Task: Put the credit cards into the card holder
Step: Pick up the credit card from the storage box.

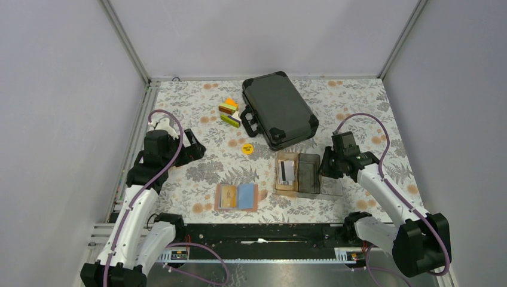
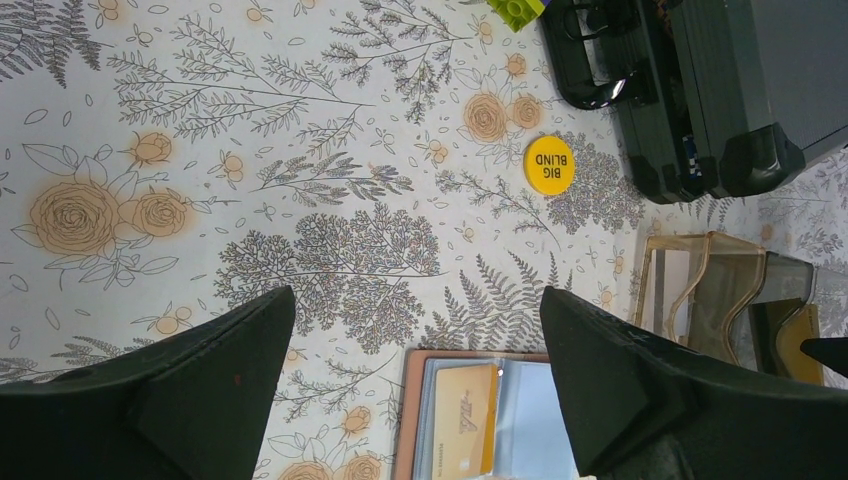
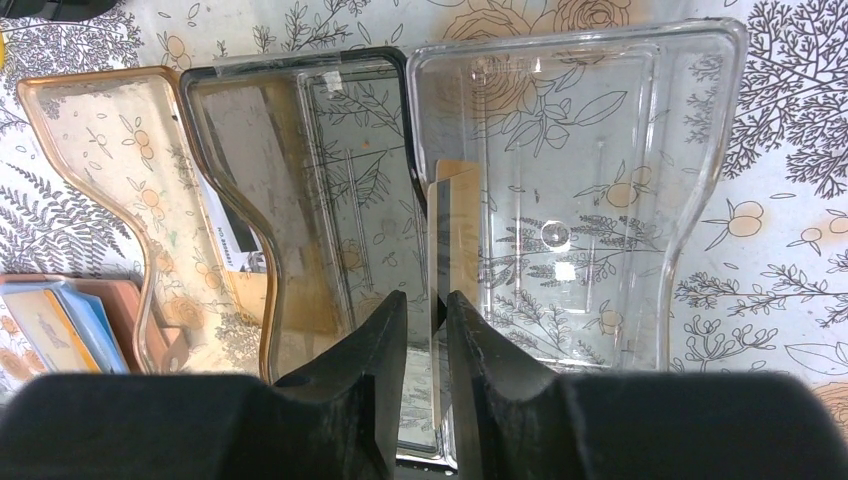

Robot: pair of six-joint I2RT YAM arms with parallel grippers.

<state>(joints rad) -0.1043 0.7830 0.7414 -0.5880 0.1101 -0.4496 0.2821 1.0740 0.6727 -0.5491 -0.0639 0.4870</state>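
Observation:
The card holder (image 1: 237,197) lies open on the cloth, salmon-pink with blue-grey pockets. An orange-yellow credit card (image 1: 228,196) sits in its left pocket, and shows in the left wrist view (image 2: 470,415). My left gripper (image 1: 194,149) is open and empty above the cloth, up and left of the holder (image 2: 420,400). My right gripper (image 3: 426,298) is over the clear compartment tray (image 1: 330,186), closing on a thin credit card (image 3: 440,230) that stands on edge. A white-grey card (image 1: 287,171) lies in the tray's amber compartment (image 3: 225,240).
A black hard case (image 1: 279,109) stands at the back, with coloured blocks (image 1: 229,112) to its left. A round yellow disc (image 1: 247,148) lies between the case and the holder. The tray has amber, dark and clear compartments side by side.

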